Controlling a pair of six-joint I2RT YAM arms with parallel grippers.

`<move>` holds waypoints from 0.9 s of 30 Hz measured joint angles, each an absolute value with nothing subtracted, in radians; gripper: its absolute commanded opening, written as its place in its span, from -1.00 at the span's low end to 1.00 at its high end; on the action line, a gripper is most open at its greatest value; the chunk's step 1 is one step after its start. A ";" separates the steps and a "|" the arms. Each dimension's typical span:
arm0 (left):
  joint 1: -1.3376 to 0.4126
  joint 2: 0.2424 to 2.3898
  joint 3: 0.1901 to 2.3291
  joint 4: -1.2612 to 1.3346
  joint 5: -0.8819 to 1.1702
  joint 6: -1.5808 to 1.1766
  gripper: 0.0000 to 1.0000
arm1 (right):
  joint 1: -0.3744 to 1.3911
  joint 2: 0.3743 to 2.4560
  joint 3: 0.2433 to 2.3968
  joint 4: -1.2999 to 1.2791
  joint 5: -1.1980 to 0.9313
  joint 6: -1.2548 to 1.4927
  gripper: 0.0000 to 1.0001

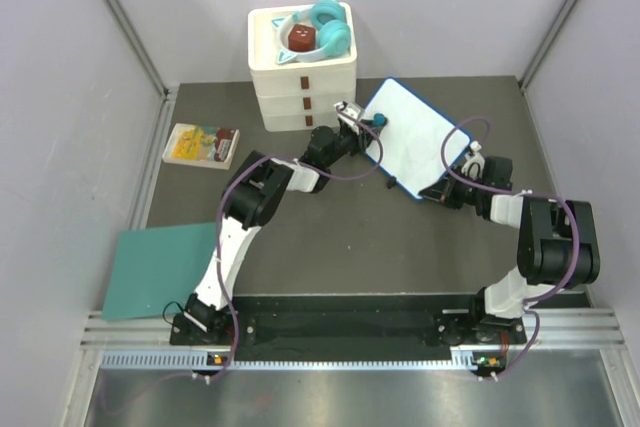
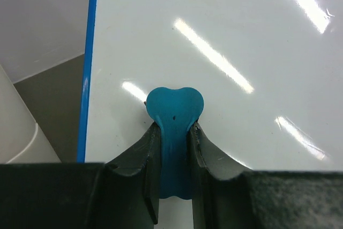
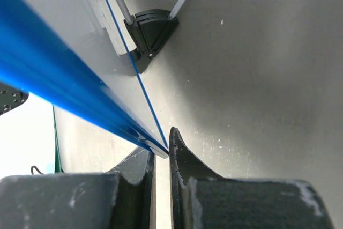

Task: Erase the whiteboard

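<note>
**Two arms are working one whiteboard**

The whiteboard [image 1: 413, 140] is lying aslant at the far right of the dark worktop [image 1: 350, 237], with both arms meeting at it. The left pincer [image 1: 372, 124] is reaching in from the board's far left side, pinching a teal eraser [image 2: 174, 132] with a lobed head. The left wrist view is showing that head over the white face, close inside the blue rim. The right pincer [image 3: 162, 154] is nipping the board's near right edge, its fingers pressed onto the blue rim. A black foot [image 3: 151, 29] is showing under the board in the right wrist view.

The white drawer box [image 1: 303, 87] is crowding the left arm's wrist, standing just beside the board's far left corner. It is carrying teal headphones [image 1: 330, 27] and a red-brown block [image 1: 300, 39]. A yellow booklet [image 1: 201, 145] is lying well apart at the left, and a teal sheet [image 1: 160, 269] is resting at the near left.
</note>
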State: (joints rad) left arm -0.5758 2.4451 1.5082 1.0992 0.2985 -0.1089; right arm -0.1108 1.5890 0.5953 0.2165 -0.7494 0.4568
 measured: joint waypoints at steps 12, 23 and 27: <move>-0.578 2.276 1.439 1.159 0.351 -0.148 -0.21 | -0.081 1.555 0.542 0.104 -0.737 0.447 -0.03; -0.578 1.996 1.097 1.176 0.342 -0.113 0.34 | -0.067 1.415 0.536 -0.056 -0.666 0.411 0.36; -0.579 1.839 0.997 0.959 0.317 -0.075 0.74 | -0.067 1.315 0.536 -0.146 -0.607 0.383 0.37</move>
State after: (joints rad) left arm -0.5789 1.8393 0.9974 0.9592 0.3168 -0.0753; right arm -0.0673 1.3148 0.5358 -0.1463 -0.6075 0.3832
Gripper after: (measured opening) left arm 0.756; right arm 0.682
